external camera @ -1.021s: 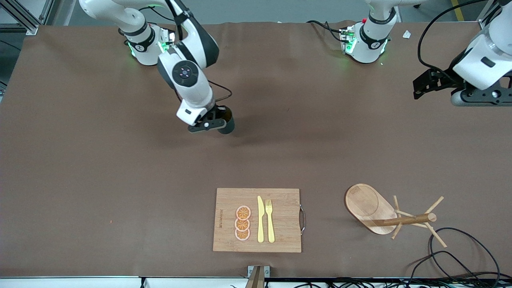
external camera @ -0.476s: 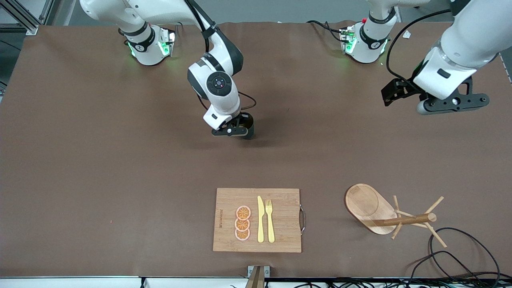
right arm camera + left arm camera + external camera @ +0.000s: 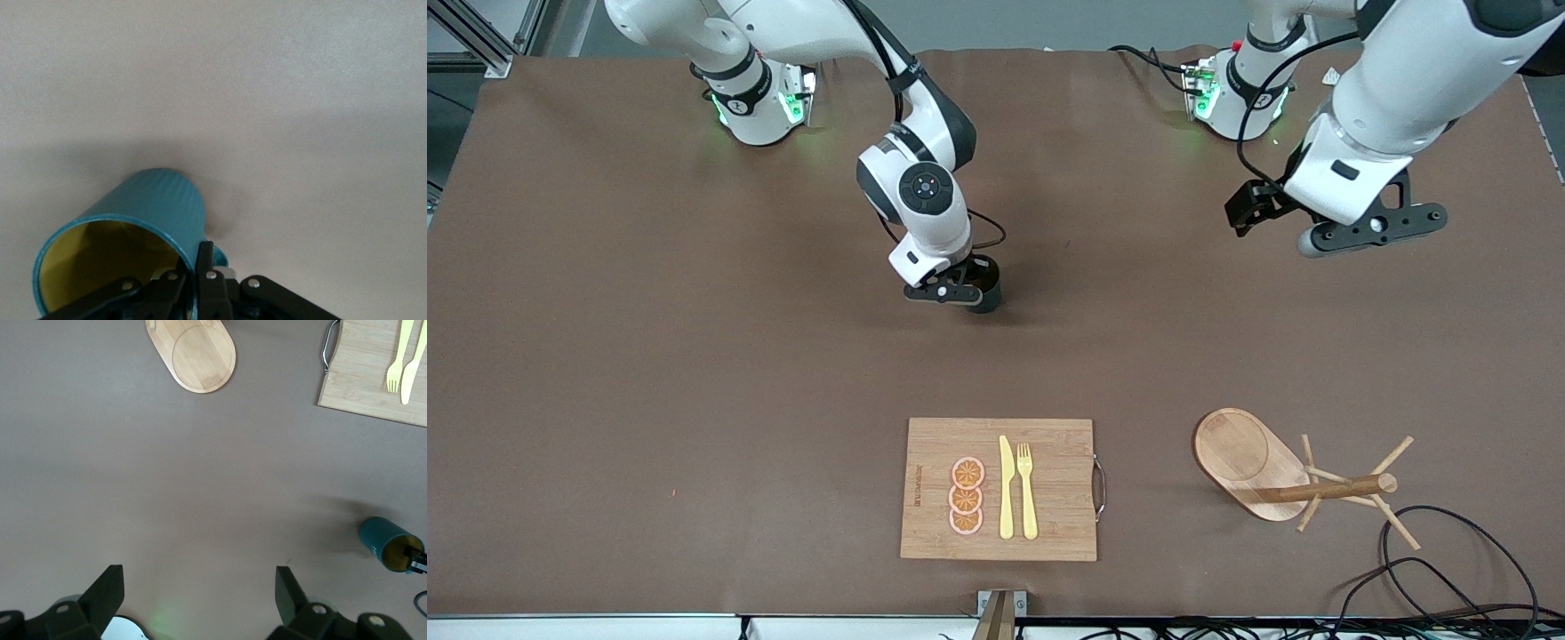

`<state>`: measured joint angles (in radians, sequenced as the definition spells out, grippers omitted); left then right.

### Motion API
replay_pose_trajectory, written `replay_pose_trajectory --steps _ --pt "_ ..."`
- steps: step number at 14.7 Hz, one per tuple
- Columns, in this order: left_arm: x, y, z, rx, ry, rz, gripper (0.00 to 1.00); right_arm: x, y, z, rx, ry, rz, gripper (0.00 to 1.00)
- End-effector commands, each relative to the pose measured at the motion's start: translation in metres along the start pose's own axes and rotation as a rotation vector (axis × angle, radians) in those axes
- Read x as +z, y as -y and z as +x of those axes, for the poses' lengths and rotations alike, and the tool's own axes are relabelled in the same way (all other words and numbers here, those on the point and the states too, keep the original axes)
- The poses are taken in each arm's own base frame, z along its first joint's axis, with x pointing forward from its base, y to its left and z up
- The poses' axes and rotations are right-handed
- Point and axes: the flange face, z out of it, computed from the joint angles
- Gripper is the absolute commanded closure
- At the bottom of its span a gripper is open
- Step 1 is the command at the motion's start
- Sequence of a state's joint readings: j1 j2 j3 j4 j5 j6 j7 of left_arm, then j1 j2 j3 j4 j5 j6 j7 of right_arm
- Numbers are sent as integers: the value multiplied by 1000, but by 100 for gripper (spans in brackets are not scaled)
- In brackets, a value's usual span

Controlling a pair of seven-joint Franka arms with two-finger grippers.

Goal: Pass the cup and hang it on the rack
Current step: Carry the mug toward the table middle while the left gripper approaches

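The cup point(image 3: 987, 290), dark teal and ribbed with a yellow inside, is pinched at its rim by my right gripper point(image 3: 959, 292), one finger inside and one outside beside the small handle. In the right wrist view the cup point(image 3: 157, 208) hangs tilted just over the bare brown table, with the right gripper point(image 3: 193, 259) shut on its wall. My left gripper point(image 3: 1371, 229) hovers open over the table near the left arm's base. Its wrist view shows the left gripper point(image 3: 198, 593) holding nothing, with the cup point(image 3: 382, 537) off to one side. The rack point(image 3: 1303, 486) stands near the front edge.
A bamboo cutting board point(image 3: 1058, 484) with orange slices, a yellow knife and a fork lies near the front edge, beside the rack toward the right arm's end. Black cables point(image 3: 1449, 551) loop on the table next to the rack's pegs.
The right arm has carried the cup toward the table's middle. The left arm has swung in from its end of the table toward the middle, still open.
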<state>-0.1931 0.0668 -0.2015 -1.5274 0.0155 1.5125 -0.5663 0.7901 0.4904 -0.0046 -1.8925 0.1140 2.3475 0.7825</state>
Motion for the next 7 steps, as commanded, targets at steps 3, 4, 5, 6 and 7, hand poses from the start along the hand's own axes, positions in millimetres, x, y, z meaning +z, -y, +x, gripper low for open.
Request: replay_pose_trajectory --steps 3,4,5,6,7 --pt "5 -34 -14 -60 2 6 0 5 4 0 6 -2 1 11" --pt "7 -40 -16 -80 3 12 0 5 3 0 7 -1 0 0" --pt "9 -46 -20 -103 -1 21 0 2 1 3 10 -2 2 0" --pt "15 -54 -22 -119 5 30 0 -5 1 5 10 -7 9 0" --pt "18 -62 -26 -131 2 41 0 -11 1 5 11 -8 11 0"
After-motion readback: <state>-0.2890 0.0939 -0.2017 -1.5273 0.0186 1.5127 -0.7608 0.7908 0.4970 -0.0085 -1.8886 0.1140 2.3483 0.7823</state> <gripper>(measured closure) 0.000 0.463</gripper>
